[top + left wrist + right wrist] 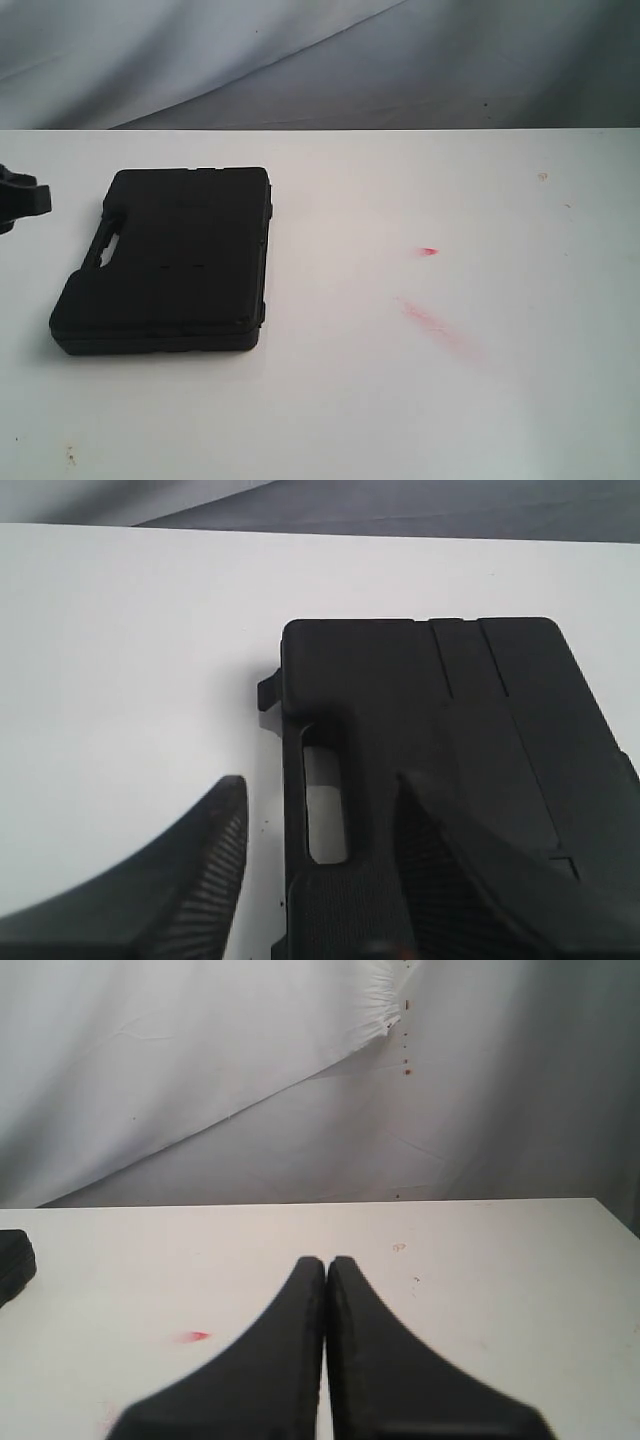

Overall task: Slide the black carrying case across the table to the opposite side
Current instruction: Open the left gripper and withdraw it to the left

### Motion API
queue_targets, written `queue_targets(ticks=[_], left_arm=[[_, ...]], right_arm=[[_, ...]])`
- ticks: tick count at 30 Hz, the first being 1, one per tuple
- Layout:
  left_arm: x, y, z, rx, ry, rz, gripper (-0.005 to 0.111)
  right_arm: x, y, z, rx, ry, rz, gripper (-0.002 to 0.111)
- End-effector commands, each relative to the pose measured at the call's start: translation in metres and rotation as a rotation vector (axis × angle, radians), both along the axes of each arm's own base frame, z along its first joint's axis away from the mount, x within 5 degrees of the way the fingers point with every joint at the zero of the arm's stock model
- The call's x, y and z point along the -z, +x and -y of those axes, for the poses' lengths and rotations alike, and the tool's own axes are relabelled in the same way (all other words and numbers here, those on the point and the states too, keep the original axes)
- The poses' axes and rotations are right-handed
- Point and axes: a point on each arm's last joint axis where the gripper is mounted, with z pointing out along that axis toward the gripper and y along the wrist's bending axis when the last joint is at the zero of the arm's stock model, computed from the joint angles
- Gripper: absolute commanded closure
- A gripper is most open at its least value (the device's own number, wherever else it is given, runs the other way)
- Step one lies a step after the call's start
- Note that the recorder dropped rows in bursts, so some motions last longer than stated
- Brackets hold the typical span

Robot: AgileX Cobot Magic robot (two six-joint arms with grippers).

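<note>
The black case [170, 262] lies flat on the left part of the white table [420, 400], its cut-out handle [104, 248] on the long edge that faces the left side. A black part of my left gripper [20, 197] shows at the left border, a little apart from the case. In the left wrist view my left gripper [320, 780] is open: one finger [200, 870] is over bare table beside the case [440, 710], the other over its lid, with the handle edge between them. My right gripper [327, 1260] is shut on nothing above the table; a case corner [12, 1260] shows far off.
A small red mark [429, 251] and a faint red smear [432, 322] lie right of the middle of the table. A few dark specks [70, 457] sit near the front left. A grey cloth backdrop [320, 60] hangs behind the far table edge.
</note>
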Motion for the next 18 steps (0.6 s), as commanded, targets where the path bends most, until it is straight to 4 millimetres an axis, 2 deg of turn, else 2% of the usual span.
queue_targets(ticks=[1, 11, 14, 18], left_arm=[[-0.005, -0.025, -0.002, 0.004, -0.012, 0.064, 0.062], [-0.012, -0.076, -0.007, 0.005, -0.028, 0.214, 0.062], [-0.011, -0.089, -0.008, 0.005, -0.033, 0.255, 0.071], [-0.008, -0.103, -0.01, 0.006, -0.037, 0.295, 0.097]], right_arm=[[0.0, 0.0, 0.0, 0.005, 0.001, 0.012, 0.108], [0.0, 0.0, 0.0, 0.005, 0.001, 0.012, 0.108], [0.0, 0.0, 0.0, 0.005, 0.001, 0.012, 0.108], [0.0, 0.0, 0.0, 0.005, 0.001, 0.012, 0.108]])
